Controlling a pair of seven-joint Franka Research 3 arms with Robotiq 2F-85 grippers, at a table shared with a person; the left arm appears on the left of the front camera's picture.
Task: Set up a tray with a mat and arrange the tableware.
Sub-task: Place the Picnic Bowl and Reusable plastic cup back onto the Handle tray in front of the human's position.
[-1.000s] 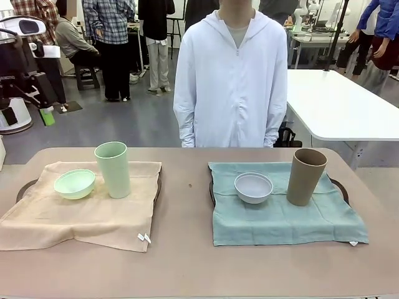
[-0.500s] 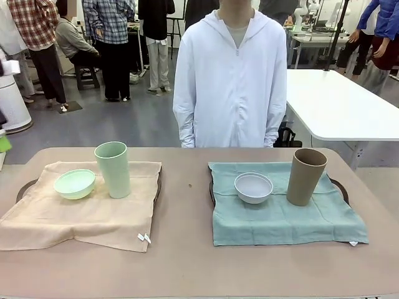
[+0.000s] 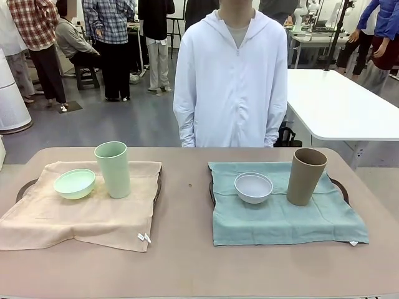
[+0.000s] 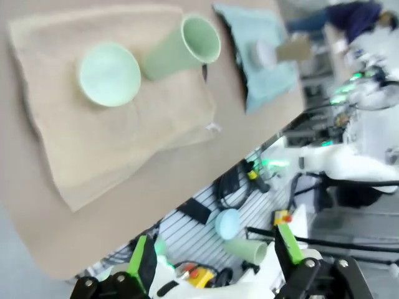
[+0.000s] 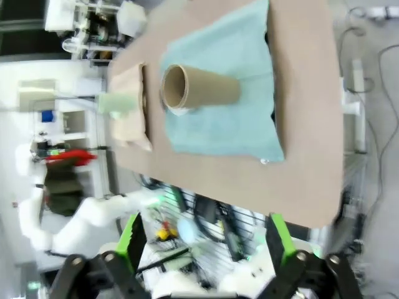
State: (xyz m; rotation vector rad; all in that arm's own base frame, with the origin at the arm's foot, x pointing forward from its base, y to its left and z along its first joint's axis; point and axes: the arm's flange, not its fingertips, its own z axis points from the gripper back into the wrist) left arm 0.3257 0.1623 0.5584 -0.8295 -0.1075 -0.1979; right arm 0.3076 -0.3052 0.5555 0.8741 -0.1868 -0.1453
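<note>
Both pincers hang high above the surface [image 3: 187, 261], well apart from all the tableware. The left pincer [image 4: 215, 255] is spread wide with nothing between its green pads; below it the pale green cup [image 3: 113, 169] stands upright, mouth up, just beside the pale green bowl [image 3: 75, 184] on the beige mat [image 3: 81, 215]. The right pincer [image 5: 202, 240] is likewise wide and empty. Beneath it the tan-brown cup [image 3: 305, 176] stands upright on the teal mat [image 3: 280, 218], near the white bowl [image 3: 254, 187], which sits mouth up. A dark tray [image 3: 340, 187] edge shows under each mat.
</note>
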